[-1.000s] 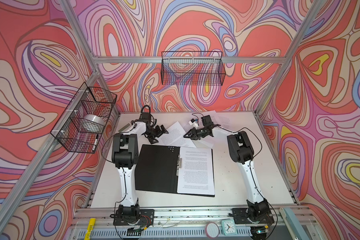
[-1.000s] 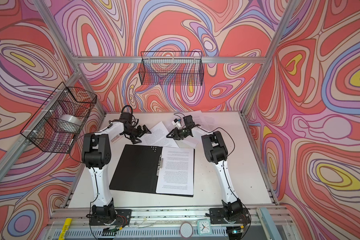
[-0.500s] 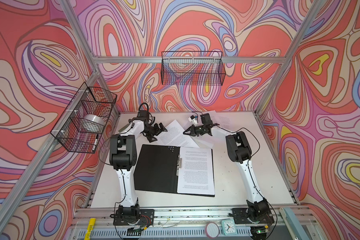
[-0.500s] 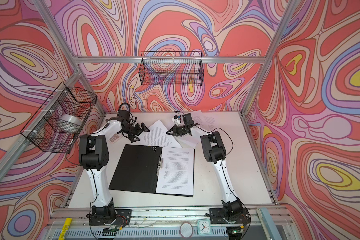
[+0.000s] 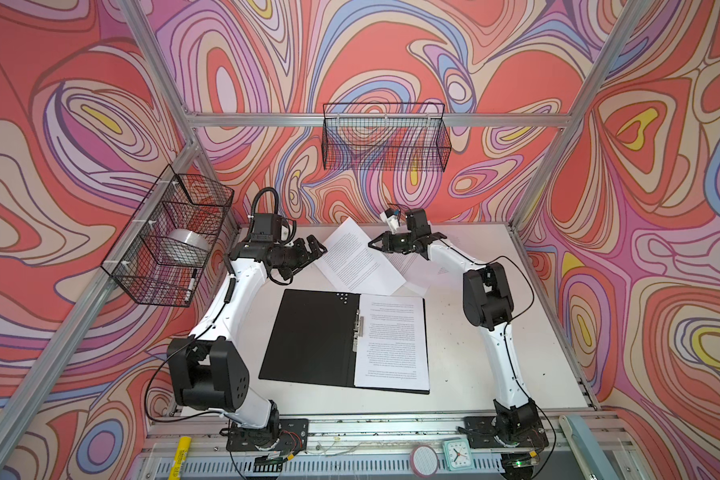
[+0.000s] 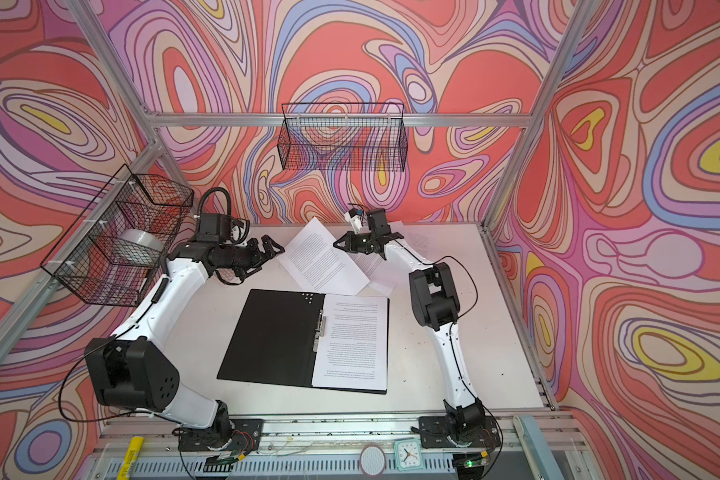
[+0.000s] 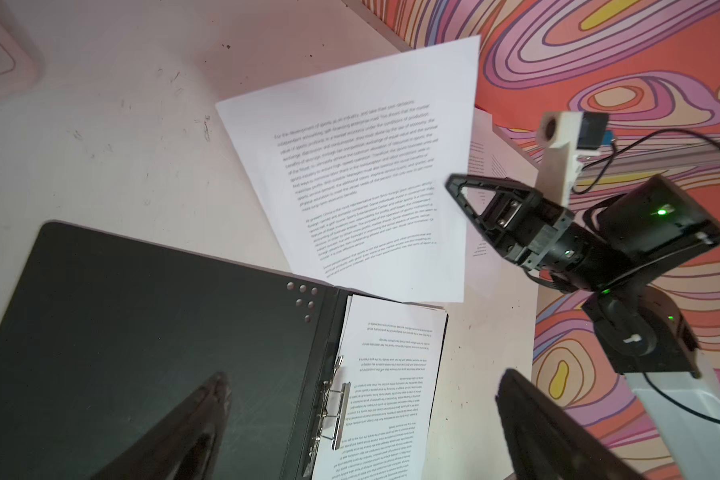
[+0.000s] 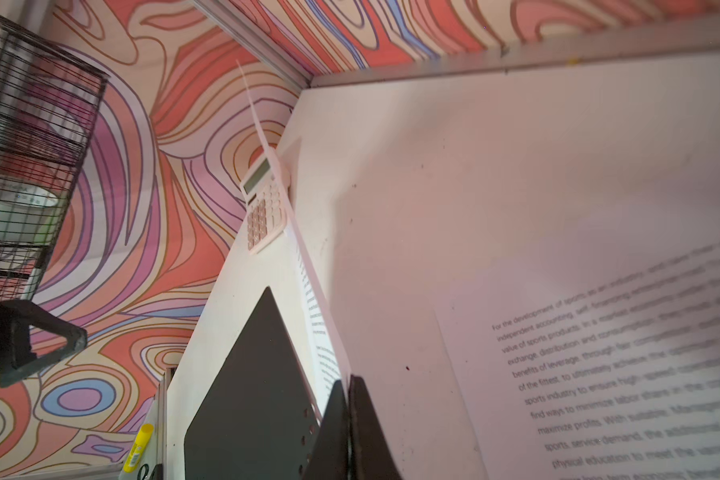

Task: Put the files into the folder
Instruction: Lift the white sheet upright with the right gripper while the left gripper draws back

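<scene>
**Right wrist view: right gripper (image 8: 348, 380) clamps held sheet (image 8: 314, 328); folder (image 8: 246, 395) lies open**

1. The right fingers (image 8: 366, 424) are pressed together on one edge of the held sheet. The sheet is seen edge-on here and rises off the table (image 8: 433, 187) toward the back wall (its printed face shows in both top views). Its near end reaches the far edge of the folder.

2. The left gripper (image 5: 313, 257) hangs just left of that sheet, apart from it. In the left wrist view its fingers (image 7: 200, 415) are spread wide above the folder.

3. The folder lies flat at the middle of the table, black inside up, with the metal clip (image 5: 359, 328) along its spine. One filed sheet (image 5: 391, 340) lies on its right half.

4. Further loose sheets (image 5: 414, 276) lie on the table behind the folder, partly under the right arm. A calculator (image 8: 265, 208) sits by the table's left edge, well apart from the papers.
</scene>
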You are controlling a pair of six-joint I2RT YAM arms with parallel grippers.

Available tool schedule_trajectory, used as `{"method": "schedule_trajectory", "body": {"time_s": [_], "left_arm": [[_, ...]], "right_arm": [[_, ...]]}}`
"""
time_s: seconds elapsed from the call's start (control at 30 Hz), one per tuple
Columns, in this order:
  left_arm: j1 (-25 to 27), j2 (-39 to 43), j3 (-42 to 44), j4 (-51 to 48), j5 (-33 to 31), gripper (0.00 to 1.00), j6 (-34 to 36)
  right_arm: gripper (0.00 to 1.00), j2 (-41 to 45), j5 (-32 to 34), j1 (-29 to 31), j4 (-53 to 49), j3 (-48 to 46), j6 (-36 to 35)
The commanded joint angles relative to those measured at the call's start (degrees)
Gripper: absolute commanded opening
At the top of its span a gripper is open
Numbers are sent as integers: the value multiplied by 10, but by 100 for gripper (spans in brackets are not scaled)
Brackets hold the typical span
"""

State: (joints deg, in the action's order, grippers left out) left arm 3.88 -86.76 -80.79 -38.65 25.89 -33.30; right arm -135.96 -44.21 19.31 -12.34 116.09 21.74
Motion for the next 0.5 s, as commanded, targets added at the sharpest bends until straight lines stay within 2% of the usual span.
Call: {"method": "schedule_trajectory", "body": {"time_s": [0.0, 0.17, 0.3, 0.47], "left_arm": [[11, 48, 12, -38, -32, 100, 28], [43, 102, 14, -61, -54, 100, 52], [76, 148, 40, -40, -51, 100, 65], [109, 180, 93, -13, -54, 100, 84]], "right_arm": [[0, 90, 56, 2, 5, -20, -22], [0, 186, 116, 2, -20, -82, -24], [0, 280, 212, 9, -77, -151, -15], [0, 399, 258, 33, -104, -234, 17]]}}
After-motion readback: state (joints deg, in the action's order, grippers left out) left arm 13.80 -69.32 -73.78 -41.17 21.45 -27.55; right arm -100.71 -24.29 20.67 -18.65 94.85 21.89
